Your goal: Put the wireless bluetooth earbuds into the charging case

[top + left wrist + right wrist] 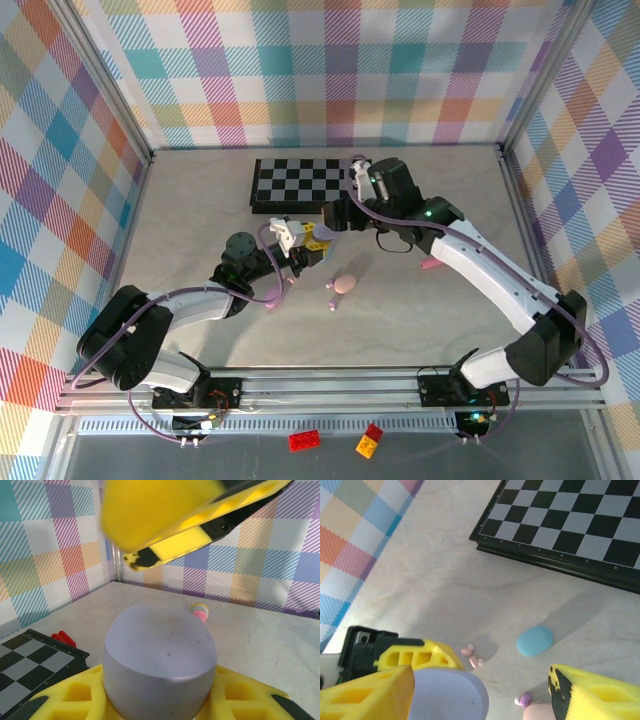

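My left gripper [296,243] [160,692] is shut on a lilac-grey oval charging case [160,655] [451,696], holding it above the table centre. My right gripper [335,215] [480,680] hovers open right over that case, one yellow finger [165,515] above it, and nothing is gripped between its fingers. Tiny earbuds lie loose on the table below: two pink ones [471,656] [290,282] and two lilac ones [524,699] [332,303].
A pink oval case [345,284] and a light blue oval case [535,640] lie near the earbuds. A chessboard [300,180] sits behind, with a small red object [62,637] at its edge. A pink stick [428,265] lies to the right. Checked walls enclose the table.
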